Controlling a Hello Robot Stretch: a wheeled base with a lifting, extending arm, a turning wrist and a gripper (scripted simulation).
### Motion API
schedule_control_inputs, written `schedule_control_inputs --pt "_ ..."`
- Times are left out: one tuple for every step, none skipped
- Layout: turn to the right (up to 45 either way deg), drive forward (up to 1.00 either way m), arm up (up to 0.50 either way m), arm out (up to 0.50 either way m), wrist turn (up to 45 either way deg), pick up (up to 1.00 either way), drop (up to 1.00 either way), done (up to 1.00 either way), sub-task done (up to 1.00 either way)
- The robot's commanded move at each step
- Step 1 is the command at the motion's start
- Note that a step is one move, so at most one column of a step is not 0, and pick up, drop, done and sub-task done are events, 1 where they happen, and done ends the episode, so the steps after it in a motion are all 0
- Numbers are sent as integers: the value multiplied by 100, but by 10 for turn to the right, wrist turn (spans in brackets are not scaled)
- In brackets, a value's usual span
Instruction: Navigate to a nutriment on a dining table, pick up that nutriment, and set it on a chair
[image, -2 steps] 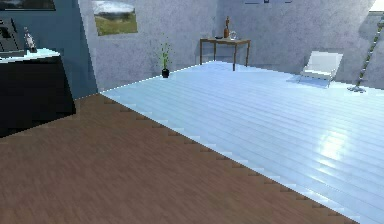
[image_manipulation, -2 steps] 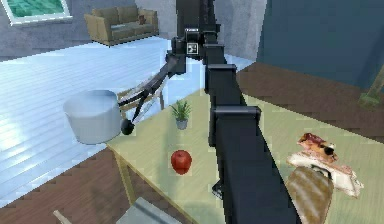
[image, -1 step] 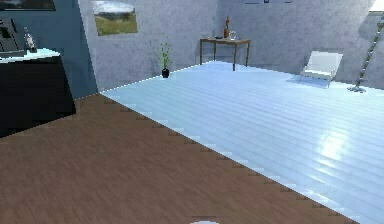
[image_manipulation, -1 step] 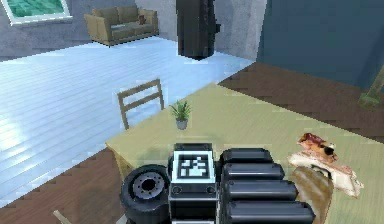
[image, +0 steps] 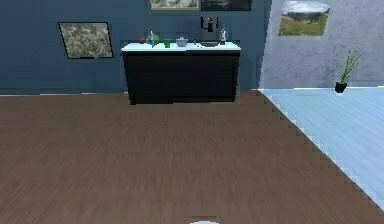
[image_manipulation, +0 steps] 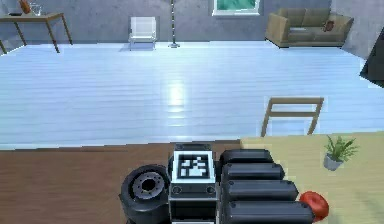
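Facing a blue wall (image: 40, 70), the forward view takes in a dark table (image: 180, 78) with a white top. On it stand a green thing (image: 152, 39), a grey pot (image: 181, 42) and a black machine (image: 208, 30). A picture (image: 85, 40) hangs left of it. On the paler wall at the forward view's right hangs a second picture (image: 303, 18), with a potted plant (image: 345, 72) on the floor below. Brown wood floor (image: 120, 150) runs up to the dark table.

Out to the side, the arm side view gives the arm (image_manipulation: 260, 190) as dark blocks at the bottom edge, a white marker (image_manipulation: 192, 167) to their left, and left of that a dark round body (image_manipulation: 148, 190). The fingers cannot be made out, so I cannot tell how they stand or whether they hold anything.

A red thing (image_manipulation: 315, 205), round, lies just right of the arm on a pale tan surface (image_manipulation: 60, 185); whether that is a table top or floor I cannot tell. A small plant (image_manipulation: 338, 152) stands near it, farther out. A chair (image_manipulation: 294, 102) shows its wooden back behind the tan surface's far edge.

Across the pale floor (image_manipulation: 150, 90) stand a wooden table (image_manipulation: 40, 18) bearing a small reddish blob (image_manipulation: 25, 7), a white chair (image_manipulation: 142, 32), a lamp (image_manipulation: 173, 25) and a sofa (image_manipulation: 312, 27).
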Motion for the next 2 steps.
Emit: schedule_control_inputs --pt "-60 0 0 0 0 0 0 0 0" --pt "0 35 0 0 0 0 0 0 0"
